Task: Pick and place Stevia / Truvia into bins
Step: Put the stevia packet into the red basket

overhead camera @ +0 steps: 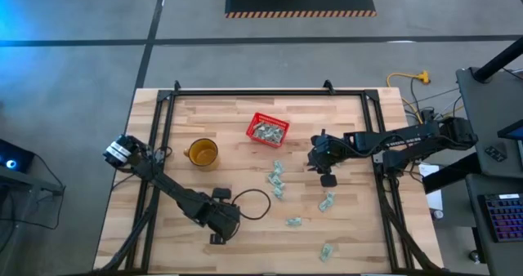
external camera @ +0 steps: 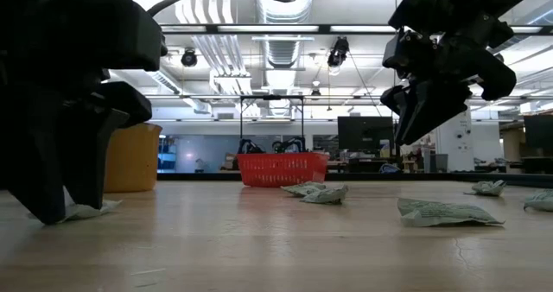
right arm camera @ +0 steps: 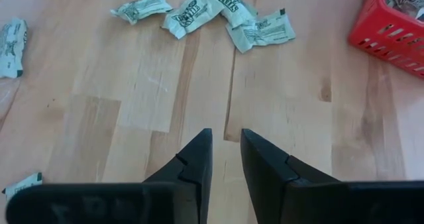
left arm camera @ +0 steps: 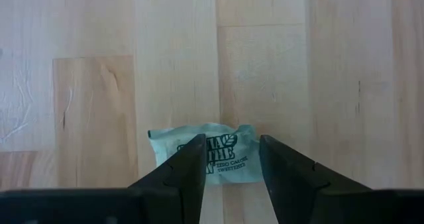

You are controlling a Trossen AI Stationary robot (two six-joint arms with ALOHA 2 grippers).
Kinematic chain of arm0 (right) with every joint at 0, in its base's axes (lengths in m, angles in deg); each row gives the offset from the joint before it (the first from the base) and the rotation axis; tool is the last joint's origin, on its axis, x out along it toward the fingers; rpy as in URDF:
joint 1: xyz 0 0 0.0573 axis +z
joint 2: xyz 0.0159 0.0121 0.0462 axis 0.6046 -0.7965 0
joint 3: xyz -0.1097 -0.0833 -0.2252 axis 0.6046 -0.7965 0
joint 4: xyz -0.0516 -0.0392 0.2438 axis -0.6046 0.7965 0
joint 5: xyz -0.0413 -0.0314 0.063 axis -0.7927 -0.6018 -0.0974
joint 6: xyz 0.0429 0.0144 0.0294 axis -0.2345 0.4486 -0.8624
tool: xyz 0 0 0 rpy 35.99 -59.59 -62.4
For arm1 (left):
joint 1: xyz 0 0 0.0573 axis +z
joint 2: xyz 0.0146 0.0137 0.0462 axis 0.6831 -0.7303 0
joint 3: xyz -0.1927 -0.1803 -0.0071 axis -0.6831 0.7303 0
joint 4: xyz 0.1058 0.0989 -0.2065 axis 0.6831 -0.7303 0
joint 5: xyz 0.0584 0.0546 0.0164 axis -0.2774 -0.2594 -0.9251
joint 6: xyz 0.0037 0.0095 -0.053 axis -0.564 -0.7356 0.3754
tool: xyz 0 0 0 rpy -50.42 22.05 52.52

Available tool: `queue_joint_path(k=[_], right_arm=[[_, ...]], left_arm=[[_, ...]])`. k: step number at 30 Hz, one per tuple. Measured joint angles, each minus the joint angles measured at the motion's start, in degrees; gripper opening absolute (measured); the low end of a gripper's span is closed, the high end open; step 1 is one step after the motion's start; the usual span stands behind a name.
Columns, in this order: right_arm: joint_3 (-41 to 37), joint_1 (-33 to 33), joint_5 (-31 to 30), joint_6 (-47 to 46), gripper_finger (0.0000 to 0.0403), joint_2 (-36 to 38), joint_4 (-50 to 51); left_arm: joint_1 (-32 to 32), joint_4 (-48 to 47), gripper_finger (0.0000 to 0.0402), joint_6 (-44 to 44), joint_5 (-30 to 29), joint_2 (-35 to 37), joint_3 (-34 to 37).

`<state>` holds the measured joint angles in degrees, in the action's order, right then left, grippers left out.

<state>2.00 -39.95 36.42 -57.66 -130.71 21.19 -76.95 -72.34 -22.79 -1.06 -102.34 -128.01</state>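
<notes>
- Wooden table (overhead camera: 245, 129): red basket (overhead camera: 268, 130) holds sachets; loose sachets (right arm camera: 199, 10) lie near it.
- Left gripper (left arm camera: 230, 174), open, straddles a sachet (left arm camera: 207, 159); we judge closing comes next.
- Right gripper (right arm camera: 225, 159) hovers beside the basket, narrowly open, empty.

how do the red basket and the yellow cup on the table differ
The small red latticed plastic basket is rectangular with open lattice sides; the yellow-orange cup is round with solid walls. The basket holds a heap of pale green and white sachets, while no sachets show in the cup. In the high view the basket sits nearer the table's middle and the cup more toward the left arm's side. Both stand upright on the wooden table.
</notes>
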Motion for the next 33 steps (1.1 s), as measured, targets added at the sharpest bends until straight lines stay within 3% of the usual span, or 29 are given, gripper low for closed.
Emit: queue_joint_path(k=[8, 19, 25, 29, 33], right_arm=[[-0.46, 0.00, -0.02, 0.00, 0.0077, 0.00, -1.14], [-1.31, 0.00, -0.02, 0.02, 0.0072, -0.02, -2.23], [-1.38, 0.00, -0.02, 0.02, 0.0075, -0.04, -2.41], [-1.38, 0.00, -0.02, 0.02, 0.0068, -0.04, -2.56], [-1.38, 0.00, -0.06, 0.15, 0.0064, -0.04, -2.65]], left_arm=[[0.00, -0.11, 0.0112, -0.02, -0.78, 0.00, 0.02], [0.00, -0.28, 0.0007, -0.60, -0.82, 0.25, 0.04], [0.13, -0.75, 0.0005, -3.85, -1.83, 2.39, -0.06], [0.15, -0.83, 0.0006, -11.02, -7.10, 4.27, -1.27], [0.30, 0.73, 0.0006, -22.00, -17.47, 6.35, -2.25]])
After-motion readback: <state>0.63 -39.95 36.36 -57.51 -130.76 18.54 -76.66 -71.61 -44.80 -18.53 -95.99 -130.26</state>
